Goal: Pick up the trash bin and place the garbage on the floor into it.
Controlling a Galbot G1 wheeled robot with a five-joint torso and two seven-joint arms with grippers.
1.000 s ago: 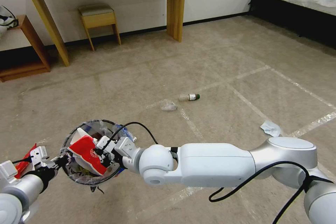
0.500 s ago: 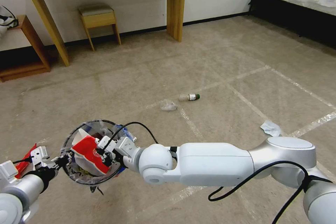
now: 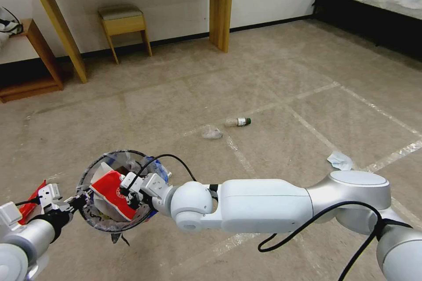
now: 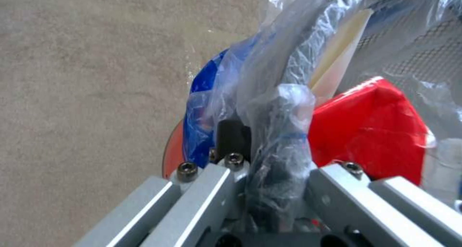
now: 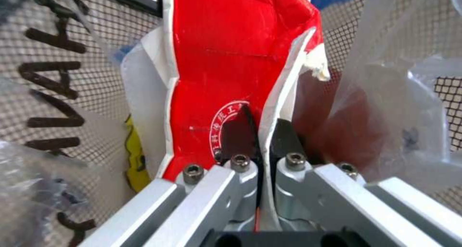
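Head view: the right claw [image 3: 127, 193] reaches over the trash bin [image 3: 115, 191], pinching a flattened red-and-white wrapper [image 3: 112, 193] that sits inside the bin's mouth but is not yet let go. The left claw [image 3: 77, 203] holds the bin up off the floor, pressed together on its bag-wrapped rim at the side nearest the robot's left.

Right wrist view shows the fingers [image 5: 240, 167] nearly meeting on the wrapper's edge [image 5: 231, 77], with black mesh wall and crinkled clear liner on both sides, and a scrap of yellow packaging lower down. Left wrist view shows the rim [image 4: 277, 156] swaddled in plastic between the fingers, a slippery hold by the look of it.

The risks, as they appear: the wrapper is broad and stands tall in the bin, so it may ride back out with the claw or tip over the rim once released. A snag on the liner could drag the bag loose, or twist the bin out of the left claw's thin grip.

Still on the floor: a clear bottle [image 3: 237, 121] with a green cap, a crumpled clear plastic scrap [image 3: 211, 132] just beside it, and a tissue [image 3: 339, 160] near the right arm.
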